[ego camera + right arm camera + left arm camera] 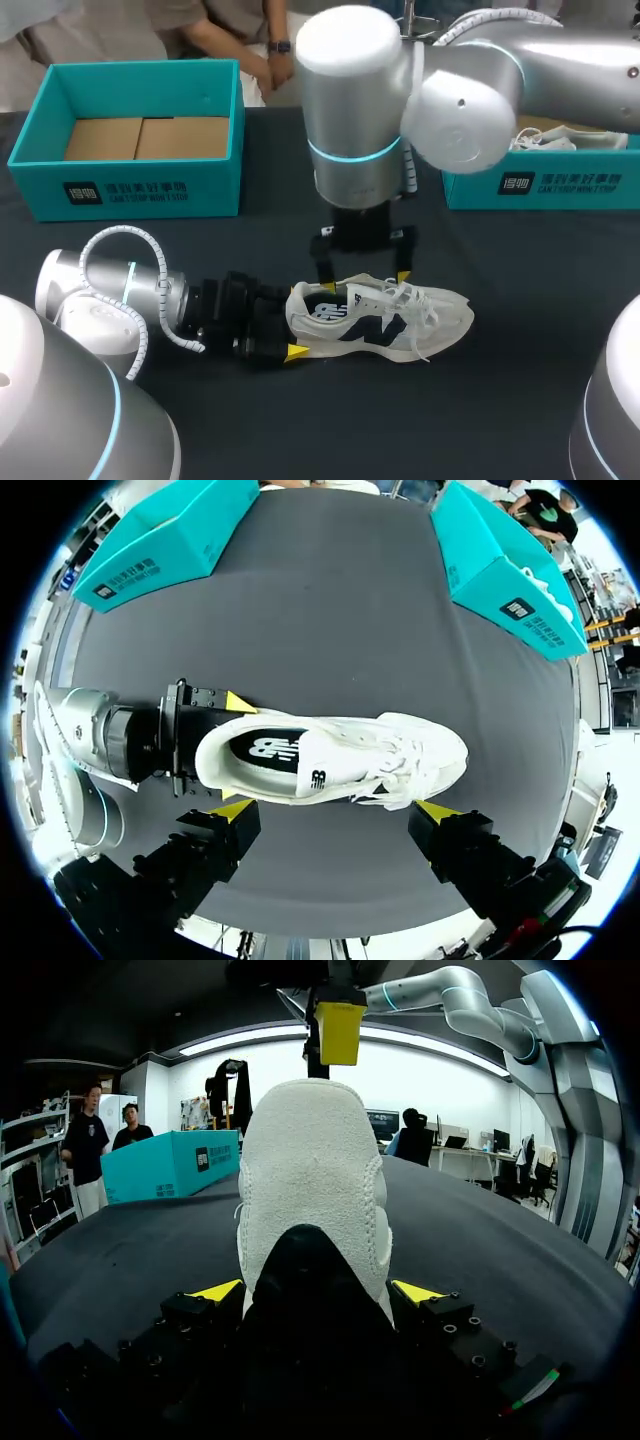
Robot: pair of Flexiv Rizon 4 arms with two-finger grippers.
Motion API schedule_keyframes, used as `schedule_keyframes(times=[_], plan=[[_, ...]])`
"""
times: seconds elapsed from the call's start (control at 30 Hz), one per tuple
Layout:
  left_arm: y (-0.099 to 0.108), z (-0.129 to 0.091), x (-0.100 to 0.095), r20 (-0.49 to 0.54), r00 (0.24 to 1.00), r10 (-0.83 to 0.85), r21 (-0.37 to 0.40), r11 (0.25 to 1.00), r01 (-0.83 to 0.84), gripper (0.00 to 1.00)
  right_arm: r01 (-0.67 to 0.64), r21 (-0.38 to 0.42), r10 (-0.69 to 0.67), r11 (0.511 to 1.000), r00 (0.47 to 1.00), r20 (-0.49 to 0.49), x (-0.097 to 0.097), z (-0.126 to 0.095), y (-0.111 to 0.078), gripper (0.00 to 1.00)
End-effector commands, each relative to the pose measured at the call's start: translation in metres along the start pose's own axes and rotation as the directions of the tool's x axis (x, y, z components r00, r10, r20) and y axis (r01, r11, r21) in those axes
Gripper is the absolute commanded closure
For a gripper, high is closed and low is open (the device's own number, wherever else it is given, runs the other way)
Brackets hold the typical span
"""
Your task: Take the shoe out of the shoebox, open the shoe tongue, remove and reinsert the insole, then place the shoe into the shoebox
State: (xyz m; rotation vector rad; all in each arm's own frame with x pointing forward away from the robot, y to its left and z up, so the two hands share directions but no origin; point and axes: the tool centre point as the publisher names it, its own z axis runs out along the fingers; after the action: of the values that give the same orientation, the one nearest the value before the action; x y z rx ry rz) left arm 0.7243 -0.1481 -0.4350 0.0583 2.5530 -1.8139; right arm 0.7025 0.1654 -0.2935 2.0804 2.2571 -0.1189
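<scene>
In the head view, the white shoe [400,318] stands on its sole on the black table [300,430], well apart from the open teal box [130,185] at the far left. Our left gripper [297,322] lies level at the heel, and our right gripper [365,282] hangs above the shoe's opening. In the left wrist view, both left fingers [218,1291] press the heel from opposite sides and grip it. In the right wrist view, the right fingers [435,808] are spread wide and hold nothing, with the shoe ahead of them.
</scene>
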Motion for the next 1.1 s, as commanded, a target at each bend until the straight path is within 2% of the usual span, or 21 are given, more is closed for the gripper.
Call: schedule_keyframes(times=[0.03, 0.4, 0.63, 1.1], plan=[[0.004, 0.004, 0.001, 0.001, 1.000, 0.000, -0.002, 1.000, 0.000, 1.00, -0.001, -0.005, 0.002, 1.000, 0.997, 0.082, 0.016, 0.005, 0.001, 0.00], [0.004, 0.004, 0.001, 0.001, 1.000, 0.000, -0.002, 1.000, 0.000, 1.00, -0.025, -0.026, 0.029, 0.999, 0.987, 0.160, 0.026, 0.027, -0.001, 0.00], [0.004, 0.004, 0.001, 0.001, 1.000, 0.000, -0.002, 1.000, 0.000, 1.00, -0.061, -0.044, 0.068, 0.997, 0.980, 0.186, 0.017, 0.041, 0.000, 0.00], [0.004, 0.004, 0.001, 0.001, 1.000, 0.000, -0.002, 1.000, 0.000, 1.00, -0.099, -0.063, 0.109, 0.993, 0.976, 0.188, -0.001, 0.053, 0.008, 0.00]])
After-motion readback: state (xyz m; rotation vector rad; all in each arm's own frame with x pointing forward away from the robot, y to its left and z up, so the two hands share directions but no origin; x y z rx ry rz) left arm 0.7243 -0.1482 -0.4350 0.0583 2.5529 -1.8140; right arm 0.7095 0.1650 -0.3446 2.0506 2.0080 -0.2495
